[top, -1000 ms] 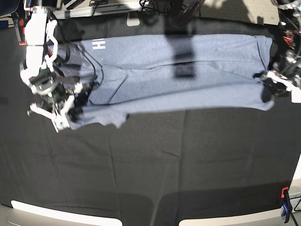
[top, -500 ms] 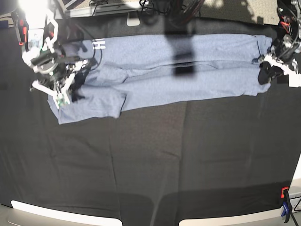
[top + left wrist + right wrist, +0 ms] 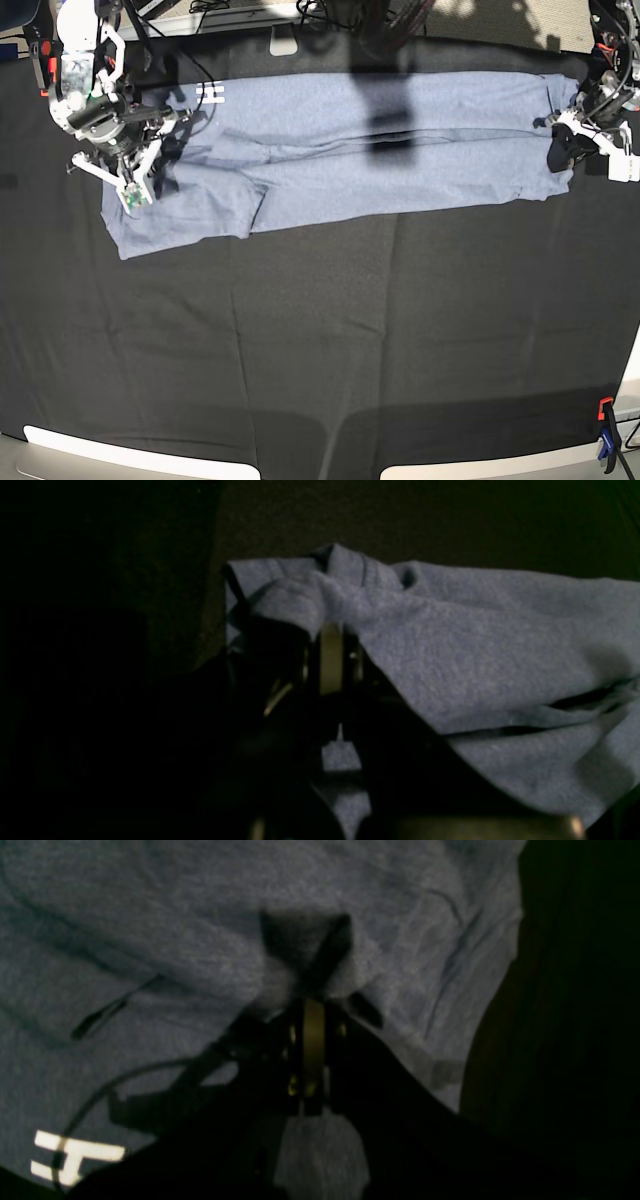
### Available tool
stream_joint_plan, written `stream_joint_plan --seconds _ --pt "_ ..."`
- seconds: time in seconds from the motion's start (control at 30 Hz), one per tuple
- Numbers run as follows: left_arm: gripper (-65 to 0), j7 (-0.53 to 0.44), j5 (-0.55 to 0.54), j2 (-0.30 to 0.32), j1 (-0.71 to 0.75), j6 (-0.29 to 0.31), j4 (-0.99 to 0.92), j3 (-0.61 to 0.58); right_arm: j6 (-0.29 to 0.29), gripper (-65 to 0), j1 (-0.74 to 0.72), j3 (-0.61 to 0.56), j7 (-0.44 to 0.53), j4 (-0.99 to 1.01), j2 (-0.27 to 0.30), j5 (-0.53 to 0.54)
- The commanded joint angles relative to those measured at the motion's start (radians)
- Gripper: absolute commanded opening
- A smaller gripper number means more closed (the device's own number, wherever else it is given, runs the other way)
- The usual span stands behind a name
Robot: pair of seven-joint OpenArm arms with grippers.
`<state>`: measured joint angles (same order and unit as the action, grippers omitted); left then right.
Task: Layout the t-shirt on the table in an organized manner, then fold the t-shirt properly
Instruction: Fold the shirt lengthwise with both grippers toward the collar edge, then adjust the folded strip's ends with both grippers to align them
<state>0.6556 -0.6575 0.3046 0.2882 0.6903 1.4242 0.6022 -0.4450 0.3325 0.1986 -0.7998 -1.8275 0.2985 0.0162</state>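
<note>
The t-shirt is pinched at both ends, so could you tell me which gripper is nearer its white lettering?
The right gripper, on the base view's left, is nearer: the white lettering on the t-shirt lies beside it, far from the left gripper.

Looks like my lab rig: black-draped surface (image 3: pixel 320 340), orange clamp (image 3: pixel 604 409) at its edge, cables (image 3: pixel 215 8) and gear behind, probably carpeted floor.
</note>
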Motion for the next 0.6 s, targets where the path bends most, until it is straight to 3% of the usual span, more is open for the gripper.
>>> stream_joint_plan --seconds 0.0,0.07,0.17,0.23,0.47,0.57 --pt "-65.0 -0.019 -0.013 0.017 -0.003 0.008 0.017 0.006 0.008 -65.0 -0.008 0.007 -0.013 -0.018 0.012 -0.005" --pt "-65.0 -0.019 -0.013 0.017 -0.003 0.008 0.017 0.006 0.008 -61.8 -0.008 0.007 -0.052 -0.018 0.011 -0.005" --pt "-49.4 -0.019 -0.013 0.017 -0.003 0.008 0.017 0.006 0.008 -45.6 -0.008 0.007 -0.058 -0.018 0.012 -0.005" --pt "-41.9 -0.019 -0.013 0.018 -0.003 0.008 0.017 0.006 0.008 -39.5 -0.011 0.007 -0.051 -0.018 0.012 -0.005" --pt "-40.8 0.011 -0.007 0.031 -0.003 0.008 0.017 0.006 0.008 -39.1 -0.042 0.007 -0.038 -0.018 0.011 -0.005" --pt "-40.8 0.010 0.047 0.031 -0.003 0.008 0.012 0.006 0.008 -39.1 -0.058 0.007 -0.038 -0.018 0.012 -0.005"
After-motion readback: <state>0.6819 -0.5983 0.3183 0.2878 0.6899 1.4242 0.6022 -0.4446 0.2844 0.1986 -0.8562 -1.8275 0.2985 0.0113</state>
